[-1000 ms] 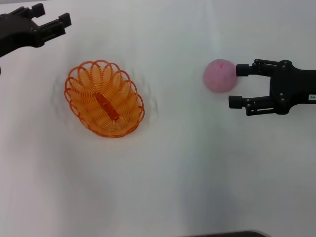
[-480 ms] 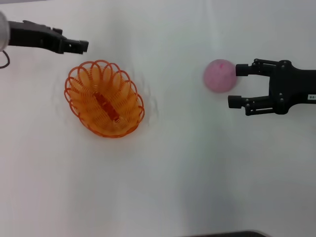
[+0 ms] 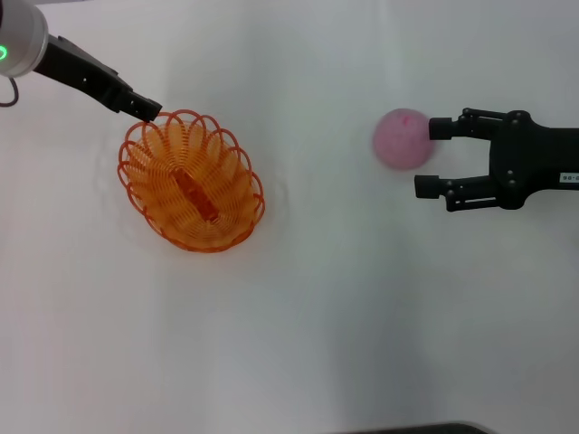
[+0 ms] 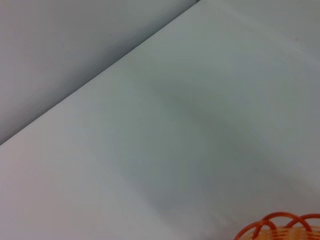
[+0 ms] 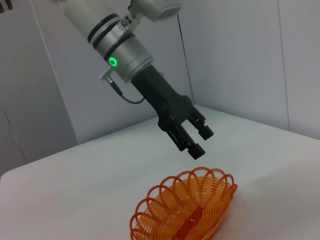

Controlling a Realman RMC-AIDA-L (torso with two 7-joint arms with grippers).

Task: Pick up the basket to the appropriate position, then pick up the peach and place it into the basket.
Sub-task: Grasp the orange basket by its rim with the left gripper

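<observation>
- Head view: a plain white table surface (image 3: 326,316) carries both task items, set well apart, with one arm on each side.
- The oval orange basket of looped plastic wire (image 3: 191,181) lies on the robot's left half of the table. Its long axis runs diagonally, from far-left to near-right. It is empty.
- The black left gripper (image 3: 145,109) hangs just above the basket's far-left rim loops, at one end of that long axis. The right wrist view shows this gripper (image 5: 198,142) pointing down, its fingers spread wide, clear of the rim and holding nothing.
- Judgement: the left arm is much the nearer to the basket; the coming grasp turns on bringing one finger inside and one outside the scalloped rim directly beneath it.
- The black right gripper (image 3: 432,157) hangs well above the table on the robot's right side, fingers spread wide and pointing towards the robot's left.
- The round fuzzy pink peach (image 3: 403,138) rests on the table below the tip of this gripper's far finger, not touching it. It sits off the gripper's centre line, not between the fingers.
- Judgement: the right arm is nearer to the peach, but needs a shift away from the robot before closing.
</observation>
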